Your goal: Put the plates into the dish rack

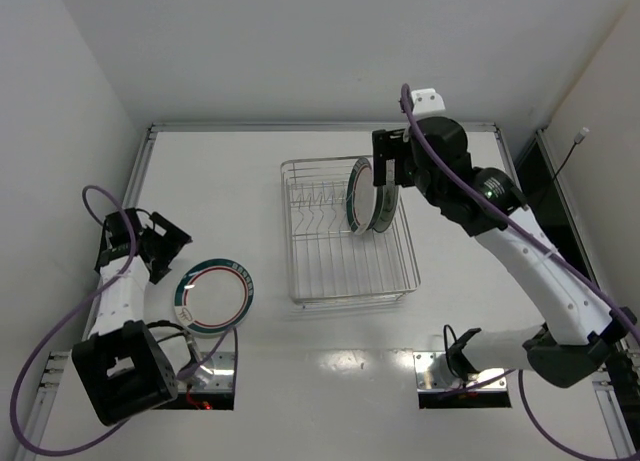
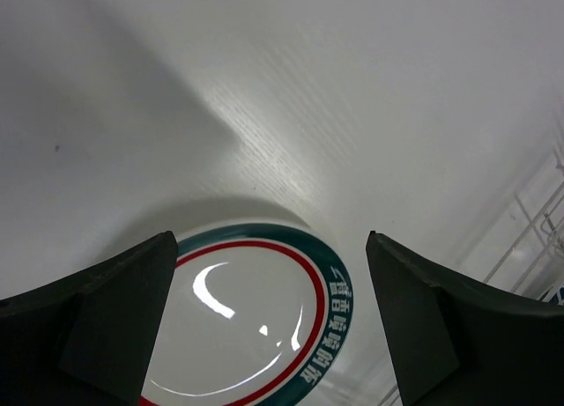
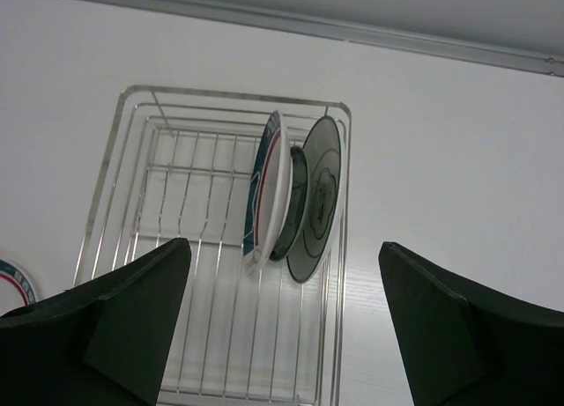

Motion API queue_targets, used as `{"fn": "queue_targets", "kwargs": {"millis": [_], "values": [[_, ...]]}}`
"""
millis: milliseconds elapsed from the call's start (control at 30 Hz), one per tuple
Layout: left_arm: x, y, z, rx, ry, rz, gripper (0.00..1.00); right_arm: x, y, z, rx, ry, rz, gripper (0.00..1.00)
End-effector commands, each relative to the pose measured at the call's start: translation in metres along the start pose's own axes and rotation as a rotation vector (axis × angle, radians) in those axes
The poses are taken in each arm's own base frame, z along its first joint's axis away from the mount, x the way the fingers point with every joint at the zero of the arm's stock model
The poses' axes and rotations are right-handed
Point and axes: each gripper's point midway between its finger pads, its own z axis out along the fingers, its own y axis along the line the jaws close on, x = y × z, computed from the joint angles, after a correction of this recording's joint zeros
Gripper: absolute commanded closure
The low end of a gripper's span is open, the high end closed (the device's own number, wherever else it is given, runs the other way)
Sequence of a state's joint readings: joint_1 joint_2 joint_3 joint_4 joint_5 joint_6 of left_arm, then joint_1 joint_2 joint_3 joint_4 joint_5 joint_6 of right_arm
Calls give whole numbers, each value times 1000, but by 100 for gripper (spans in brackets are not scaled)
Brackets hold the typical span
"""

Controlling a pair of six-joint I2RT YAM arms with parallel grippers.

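Note:
The silver wire dish rack [image 1: 312, 281] stands mid-table. Three plates stand upright at its right end: a green-rimmed white plate [image 3: 264, 190], a small teal plate [image 3: 298, 195] and a white plate with a dark motif [image 3: 321, 190]. My right gripper [image 1: 387, 171] hangs open and empty above them, and its own view [image 3: 284, 246] shows the jaws spread wide. A second green-rimmed plate [image 1: 213, 296] with a red ring lies flat on the table at the left. My left gripper [image 1: 168, 246] is open and empty, just above and left of that plate [image 2: 256, 318].
The rack's left half holds bare upright prongs [image 1: 315, 196]. An aluminium rail [image 1: 320, 127] edges the table's back, and white walls close in on both sides. Rack wires [image 2: 538, 221] show at the right of the left wrist view.

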State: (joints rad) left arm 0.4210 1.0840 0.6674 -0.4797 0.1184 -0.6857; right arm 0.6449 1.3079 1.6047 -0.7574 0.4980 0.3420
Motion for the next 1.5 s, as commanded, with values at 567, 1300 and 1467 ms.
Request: {"fn": "queue_targets", "kwargs": {"millis": [567,1300,1467], "values": [[71,12,-31,48,185,-161,13,81,16,-2,-173,115,-67,13],[69,37,-88,-275,123,-273,13,106,24,-4,-246,173,-119,12],[80,22,-97,-217,134,-313,13,109,28,-7,-276,188,-120,12]]}}
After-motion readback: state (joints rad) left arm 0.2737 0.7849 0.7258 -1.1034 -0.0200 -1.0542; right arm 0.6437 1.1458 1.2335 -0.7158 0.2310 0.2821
